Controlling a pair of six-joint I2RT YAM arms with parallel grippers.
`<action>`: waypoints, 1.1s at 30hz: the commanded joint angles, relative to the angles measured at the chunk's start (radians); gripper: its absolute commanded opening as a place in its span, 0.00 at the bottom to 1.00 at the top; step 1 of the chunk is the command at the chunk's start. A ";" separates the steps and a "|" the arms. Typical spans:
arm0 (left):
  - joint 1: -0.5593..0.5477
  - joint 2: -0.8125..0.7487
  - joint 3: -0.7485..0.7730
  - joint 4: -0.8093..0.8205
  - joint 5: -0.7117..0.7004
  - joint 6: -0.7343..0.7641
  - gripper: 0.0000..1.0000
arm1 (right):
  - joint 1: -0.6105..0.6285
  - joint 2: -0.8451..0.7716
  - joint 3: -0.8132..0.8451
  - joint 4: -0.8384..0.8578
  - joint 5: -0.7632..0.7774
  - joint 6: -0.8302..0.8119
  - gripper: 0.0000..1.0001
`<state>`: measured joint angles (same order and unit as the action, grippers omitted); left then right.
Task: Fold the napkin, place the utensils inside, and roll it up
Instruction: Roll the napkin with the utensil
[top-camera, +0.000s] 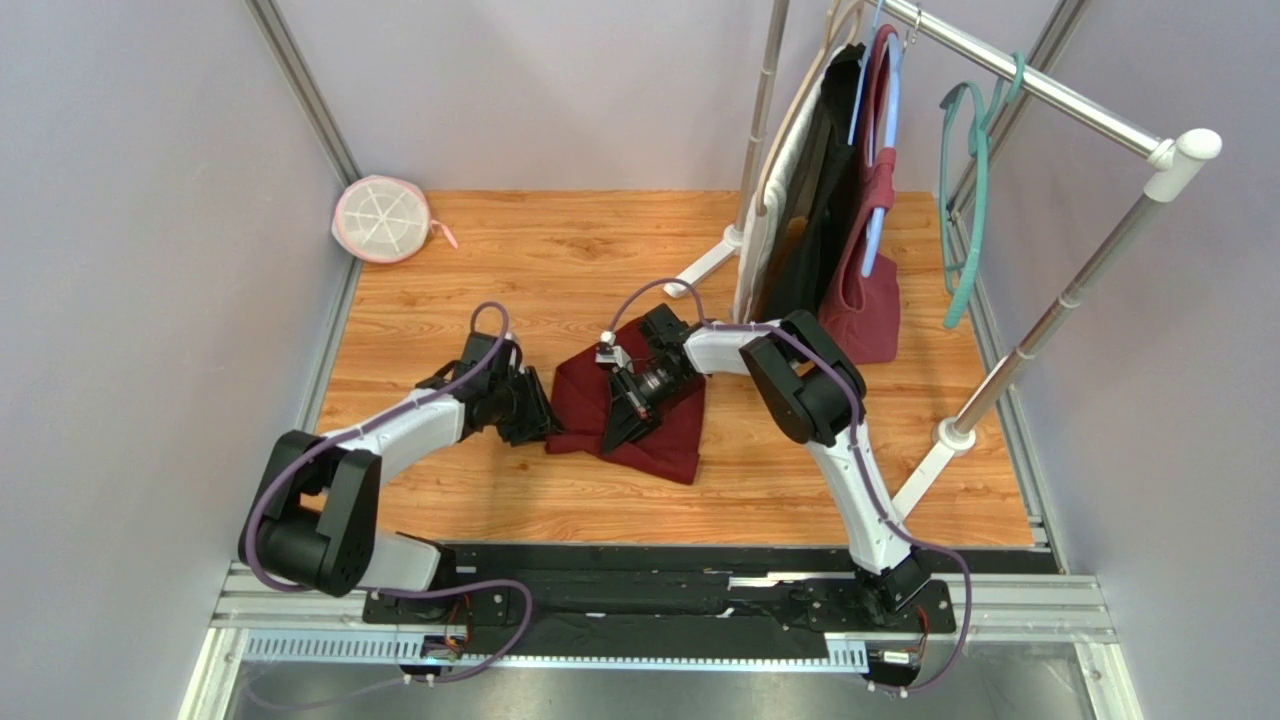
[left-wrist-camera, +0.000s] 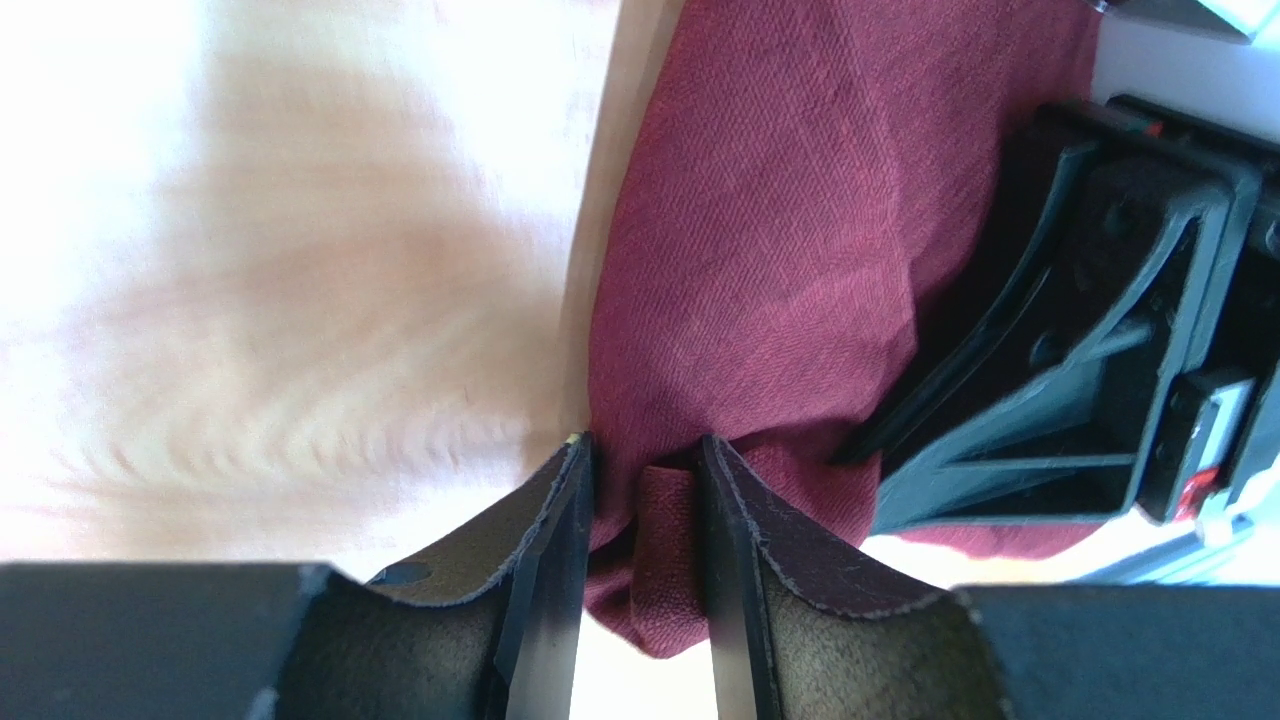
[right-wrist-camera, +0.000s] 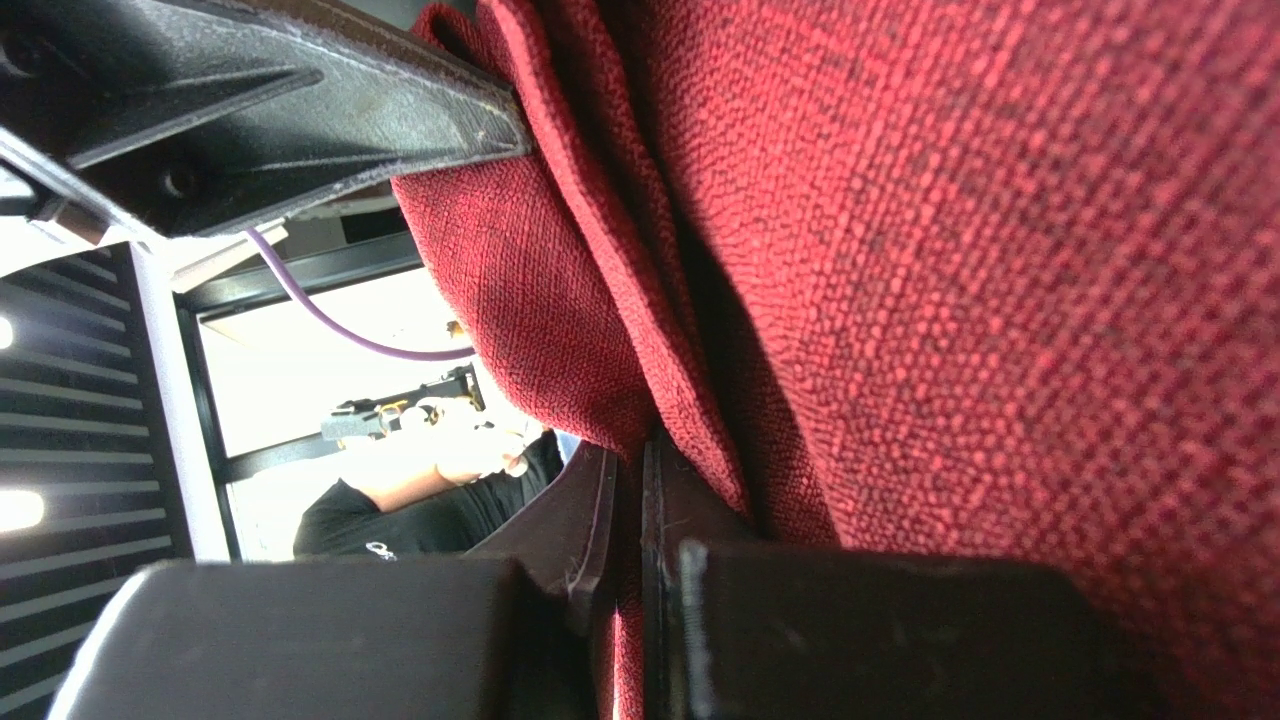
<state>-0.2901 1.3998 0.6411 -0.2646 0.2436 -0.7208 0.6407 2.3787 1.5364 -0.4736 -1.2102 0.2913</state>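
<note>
The dark red napkin (top-camera: 646, 428) lies bunched in the middle of the wooden table. My left gripper (top-camera: 544, 425) is at its left edge and is shut on a fold of the napkin (left-wrist-camera: 781, 255), cloth pinched between the fingers (left-wrist-camera: 559, 525). My right gripper (top-camera: 619, 435) lies across the middle of the napkin and is shut on a layer of it (right-wrist-camera: 962, 300). In the left wrist view the right gripper's black body (left-wrist-camera: 1112, 345) rests on the cloth at the right. The utensils are not in view.
A clothes rack (top-camera: 1052, 90) stands at the back right with hangers carrying a black garment (top-camera: 819, 180), a burgundy garment (top-camera: 864, 300) and a teal hanger (top-camera: 977, 195). A round white and pink fan-like object (top-camera: 382, 219) lies at the back left corner. Grey walls close both sides.
</note>
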 joint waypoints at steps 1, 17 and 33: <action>-0.033 -0.088 -0.066 -0.007 -0.029 -0.069 0.41 | -0.012 -0.002 -0.099 -0.019 0.245 -0.060 0.00; -0.073 -0.107 -0.156 0.107 -0.024 -0.149 0.40 | -0.012 -0.007 -0.116 -0.008 0.284 -0.055 0.00; -0.046 0.011 0.049 -0.106 0.020 0.013 0.00 | -0.009 -0.274 -0.110 -0.054 0.418 -0.132 0.41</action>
<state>-0.3573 1.3663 0.6064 -0.2619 0.2317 -0.8036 0.6418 2.2211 1.4418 -0.5232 -1.0042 0.2314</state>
